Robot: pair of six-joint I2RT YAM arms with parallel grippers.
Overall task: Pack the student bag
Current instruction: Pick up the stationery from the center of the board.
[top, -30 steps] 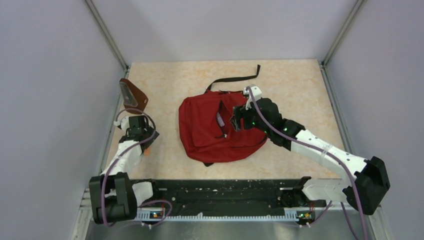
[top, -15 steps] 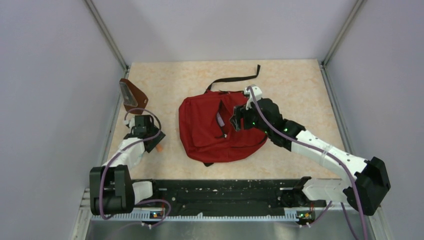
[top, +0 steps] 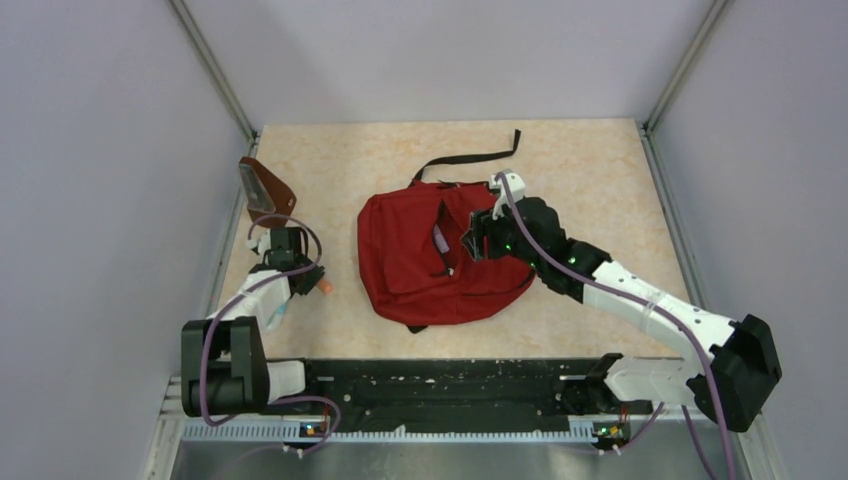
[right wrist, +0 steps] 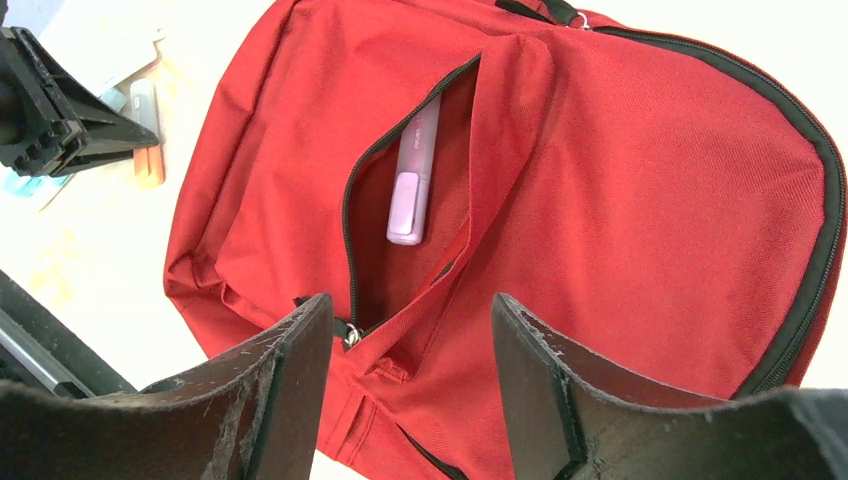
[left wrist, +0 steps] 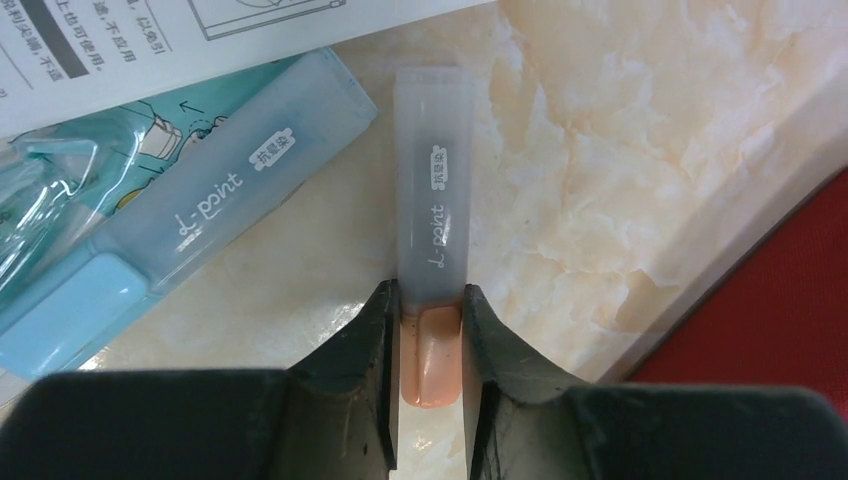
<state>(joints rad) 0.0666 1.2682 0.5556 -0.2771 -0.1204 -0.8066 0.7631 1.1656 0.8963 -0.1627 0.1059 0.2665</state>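
Lettering "L-point" marks the orange highlighter, clamped by the left gripper, and the blue highlighter beside it. The dark-red student bag lies mid-table, its black-zipped pocket open on a lilac pen; the right gripper hangs above, jaws apart.

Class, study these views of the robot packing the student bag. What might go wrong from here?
1. The left gripper pinches the orange highlighter only at its cap end; the body may swing, or the cap pull off, when lifted.
2. The blue highlighter lies close beside it and might get knocked.
3. The student bag has a narrow pocket slit, and the right gripper has its jaws open above it, so the flap may sag shut.
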